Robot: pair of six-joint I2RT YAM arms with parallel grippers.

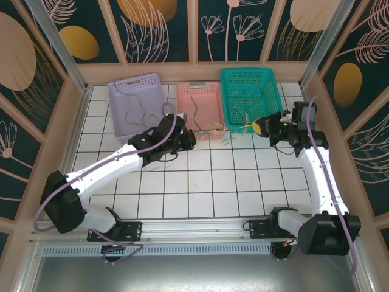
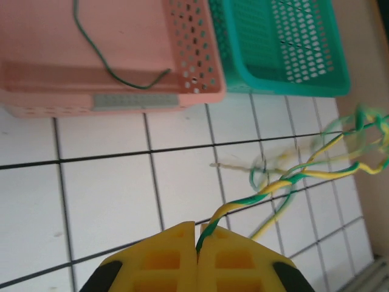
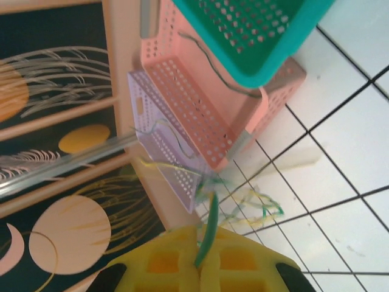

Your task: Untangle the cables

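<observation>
White tiled table (image 1: 200, 182), three baskets along the far side: lilac basket (image 1: 135, 79) left, pink basket (image 1: 182, 106) middle, teal basket (image 1: 226, 103) right, each with a loose cable (image 1: 194, 106) inside. Left claw (image 2: 197, 243) pinches a yellow-green cable (image 2: 243, 204), right claw (image 3: 203, 255) a green cable (image 3: 209, 225). The tangled cables (image 1: 217, 129) hang between them, just near of the pink basket.

White tiles (image 1: 206, 176) with dark grout cover the table; dark teal wall panels (image 1: 164, 27) bear gold discs and pale flowers; light wooden framing (image 1: 194, 70) borders them.
</observation>
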